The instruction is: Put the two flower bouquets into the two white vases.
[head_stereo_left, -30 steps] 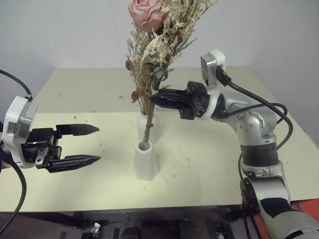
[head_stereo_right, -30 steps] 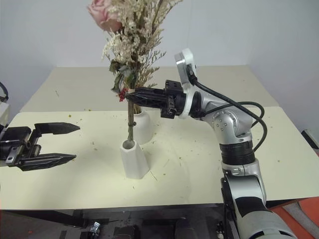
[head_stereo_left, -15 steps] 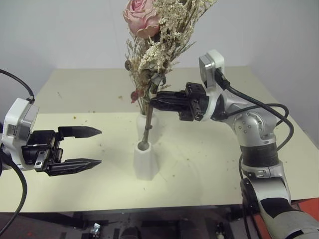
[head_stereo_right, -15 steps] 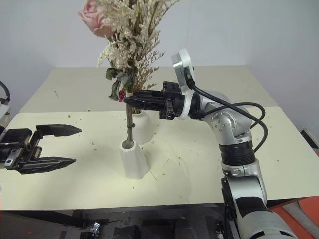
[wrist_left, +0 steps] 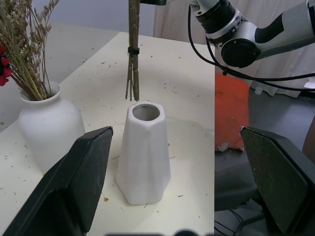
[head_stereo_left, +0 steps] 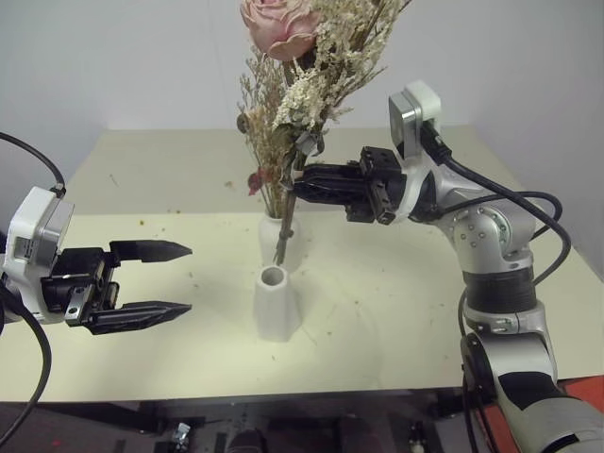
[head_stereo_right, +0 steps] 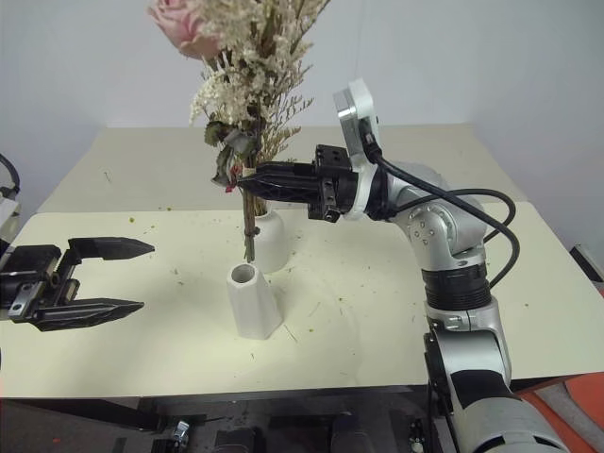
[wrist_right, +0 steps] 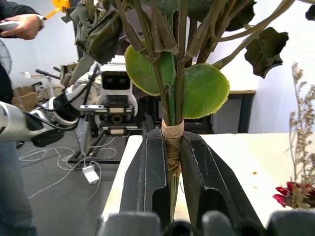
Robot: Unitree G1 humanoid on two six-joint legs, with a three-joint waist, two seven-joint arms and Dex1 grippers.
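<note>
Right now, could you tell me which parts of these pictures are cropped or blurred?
Left eye view: the rose is cut off at the top edge. Left wrist view: the near fingers look soft, the cone vase sharp. Right wrist view: the background is blurred.

No readable text, labels, brands or numbers anywhere: vases, tabletop, arms and background gear all show no legible marks.

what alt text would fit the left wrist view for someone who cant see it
A tapered white vase stands empty on a cream table between two open black fingers, with a bouquet's stem ends hanging just above its mouth. Beside it, a rounded white vase holds dry sprigs.
</note>
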